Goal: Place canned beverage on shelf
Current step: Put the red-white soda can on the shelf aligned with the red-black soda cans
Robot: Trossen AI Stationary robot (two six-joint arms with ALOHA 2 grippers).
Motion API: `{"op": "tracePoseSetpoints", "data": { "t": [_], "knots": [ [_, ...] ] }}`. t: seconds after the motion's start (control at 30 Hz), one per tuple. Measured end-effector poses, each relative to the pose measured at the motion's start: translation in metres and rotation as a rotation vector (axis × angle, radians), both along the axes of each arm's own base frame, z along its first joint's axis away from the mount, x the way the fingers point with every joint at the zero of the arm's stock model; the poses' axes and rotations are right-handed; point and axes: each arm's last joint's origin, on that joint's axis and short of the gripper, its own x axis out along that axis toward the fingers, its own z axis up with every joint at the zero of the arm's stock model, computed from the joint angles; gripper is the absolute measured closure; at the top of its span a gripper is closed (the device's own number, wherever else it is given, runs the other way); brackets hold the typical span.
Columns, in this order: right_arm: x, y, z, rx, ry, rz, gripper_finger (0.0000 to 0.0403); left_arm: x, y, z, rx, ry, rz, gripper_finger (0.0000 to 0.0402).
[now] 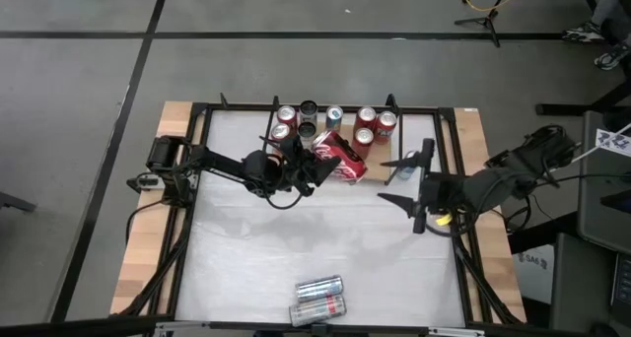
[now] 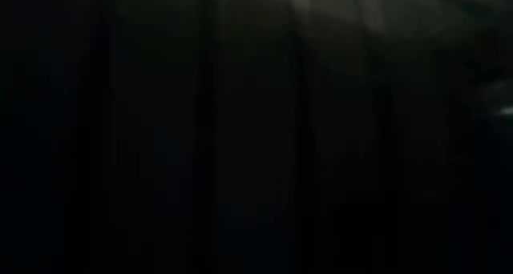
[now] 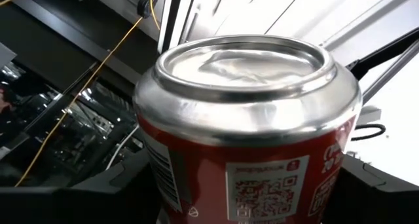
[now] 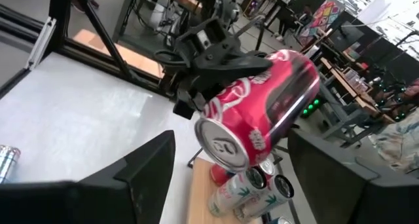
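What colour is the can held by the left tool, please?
Red with white lettering, silver ends; clearest in the right wrist view.

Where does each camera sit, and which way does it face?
High: overhead, straight down on the table; both arms show.
Low: all dark, nothing readable.
Left wrist: close on the red can in the left hand.
Right wrist: from the right hand across the table at that can; own dark fingers show.
Both wrist views share that can.

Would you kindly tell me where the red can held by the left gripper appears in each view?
High view: red can upper centre, lying sideways by the shelf.
Low view: too dark to tell.
Left wrist view: fills the frame.
Right wrist view: centre, in the left gripper.
Shared landmark: the white tabletop.
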Motion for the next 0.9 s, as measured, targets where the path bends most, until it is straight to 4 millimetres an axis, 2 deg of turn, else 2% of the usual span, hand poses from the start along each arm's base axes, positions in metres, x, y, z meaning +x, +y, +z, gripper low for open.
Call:
{"op": "tracePoseSetpoints", "data": {
  "t": [0.23,0.57,0.9],
  "knots": [
    [0.011,0.007,-0.008,-0.081,0.042,0.017,0.0098,0.000,0.000,0.000,0.005,0.001,-0.006,0.0111],
    [0.020,0.013,-0.013,-0.150,0.067,0.034,0.0007,0.000,0.000,0.000,0.001,0.003,-0.001,0.0111],
    [0.025,0.009,-0.015,-0.179,0.081,0.021,0.0030,0.000,0.001,0.000,-0.015,0.003,0.013,0.0111]
  ]
}}
